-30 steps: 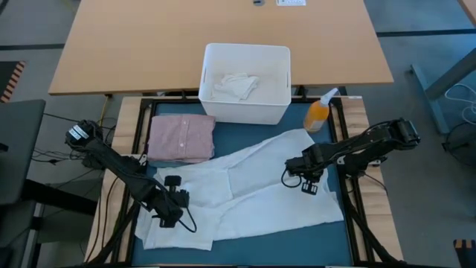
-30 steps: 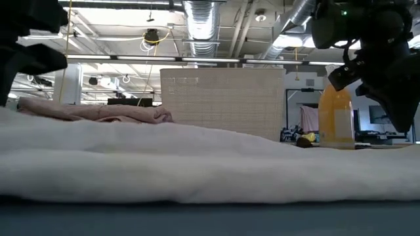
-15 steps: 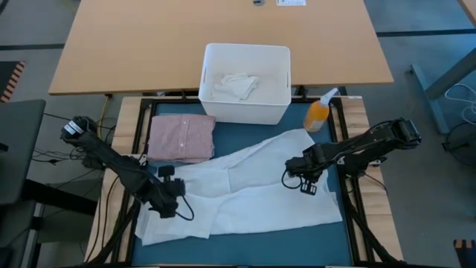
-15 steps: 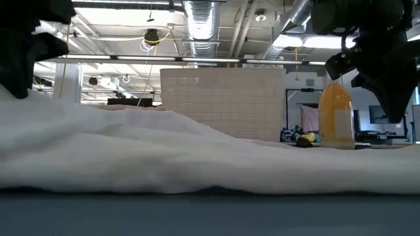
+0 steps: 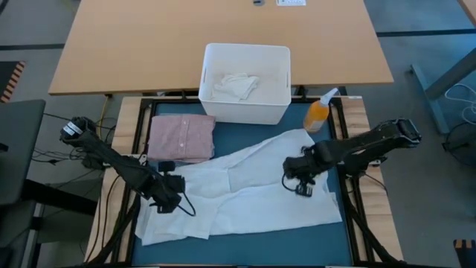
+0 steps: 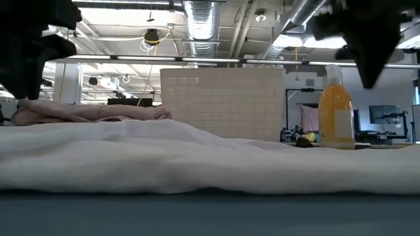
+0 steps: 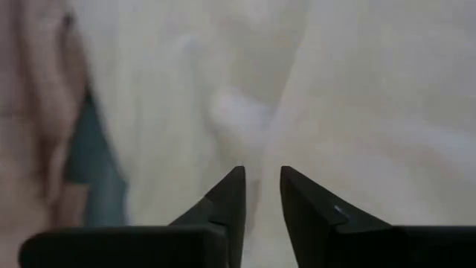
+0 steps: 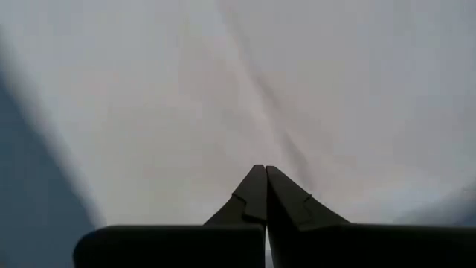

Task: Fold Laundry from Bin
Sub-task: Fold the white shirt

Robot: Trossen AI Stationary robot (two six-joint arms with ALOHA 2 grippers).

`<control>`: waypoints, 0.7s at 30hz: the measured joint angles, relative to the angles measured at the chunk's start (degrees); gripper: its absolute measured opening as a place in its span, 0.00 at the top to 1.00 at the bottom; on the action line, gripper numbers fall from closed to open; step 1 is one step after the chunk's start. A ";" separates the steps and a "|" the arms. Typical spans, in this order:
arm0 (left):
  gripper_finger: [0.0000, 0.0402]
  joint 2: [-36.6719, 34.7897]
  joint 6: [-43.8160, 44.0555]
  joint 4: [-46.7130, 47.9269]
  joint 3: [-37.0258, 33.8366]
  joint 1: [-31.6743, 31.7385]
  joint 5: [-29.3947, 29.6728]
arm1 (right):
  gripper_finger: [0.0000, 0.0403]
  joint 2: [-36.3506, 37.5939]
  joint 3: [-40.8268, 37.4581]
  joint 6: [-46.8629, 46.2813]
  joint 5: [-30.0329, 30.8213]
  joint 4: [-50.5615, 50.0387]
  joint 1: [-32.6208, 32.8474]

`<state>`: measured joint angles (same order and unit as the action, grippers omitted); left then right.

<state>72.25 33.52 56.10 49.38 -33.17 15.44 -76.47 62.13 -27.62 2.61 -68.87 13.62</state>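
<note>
A long white cloth (image 5: 253,193) lies spread across the teal mat (image 5: 245,135). A folded dusty pink shirt (image 5: 182,138) lies on the mat at the far left. The white bin (image 5: 208,53) stands behind the mat with a crumpled white piece (image 5: 236,84) inside. My left gripper (image 5: 167,190) hovers over the cloth's left part, its fingers a narrow gap apart (image 7: 260,179), with nothing seen between them. My right gripper (image 5: 297,179) is shut and empty (image 8: 260,170) above the cloth's right part. It sits high over the cloth in the low view (image 6: 367,46).
An orange spray bottle (image 5: 318,113) stands at the mat's far right corner, beside the bin. The wooden table (image 5: 223,30) lies beyond the bin. Bare mat shows along the near edge (image 5: 282,249).
My left gripper has gone toward the table's far edge, nearer the pink shirt. The cloth's left part rose into a hump half a second ago and has sunk flat again, so the pink shirt shows behind it. My right gripper has risen above the cloth.
</note>
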 joint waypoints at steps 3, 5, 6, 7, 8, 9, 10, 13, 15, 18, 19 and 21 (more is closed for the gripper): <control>0.76 0.00 1.94 5.65 3.61 0.97 -0.02 | 0.95 0.03 0.62 0.09 -2.92 12.79 5.41; 0.73 -0.07 5.10 5.43 5.10 1.00 -1.57 | 0.95 -0.55 -1.00 -0.01 -3.89 22.28 9.89; 0.73 -0.07 5.93 3.50 5.15 0.37 -3.72 | 0.95 -1.18 -1.97 -0.24 -3.94 26.28 12.27; 0.72 -0.05 6.08 1.00 5.05 -0.76 -6.35 | 0.95 -2.09 -2.99 -0.28 -3.91 30.25 14.66; 0.72 -0.04 6.12 -1.61 4.68 -2.29 -8.58 | 0.95 -3.30 -3.95 -0.42 -3.91 34.10 16.92; 0.72 -0.03 6.25 -3.59 4.12 -3.87 -10.42 | 0.95 -4.77 -4.84 -0.42 -3.57 37.85 18.89; 0.72 0.02 6.55 -5.39 3.32 -5.45 -12.02 | 0.95 -6.36 -5.46 -0.39 -2.61 40.92 20.49; 0.72 0.24 9.03 -9.52 1.21 -10.02 -14.34 | 0.95 -12.03 -5.61 -0.76 0.23 44.18 23.68; 0.72 0.22 12.75 -9.51 0.99 -12.98 -14.35 | 0.95 -16.07 -5.57 -1.64 0.69 43.93 24.46; 0.72 0.21 18.81 -10.31 0.97 -16.73 -12.39 | 0.95 -20.64 -5.57 -4.48 3.50 42.39 24.55; 0.72 0.20 20.64 -10.69 0.97 -17.96 -11.44 | 0.95 -21.78 -5.55 -5.35 4.01 42.20 24.53; 0.72 0.29 24.74 -10.83 0.97 -20.40 -9.61 | 0.95 -23.85 -5.50 -5.78 4.39 42.28 24.50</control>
<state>72.54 58.26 45.27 50.35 -53.56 5.83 -100.32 56.62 -33.39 7.00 -26.59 38.13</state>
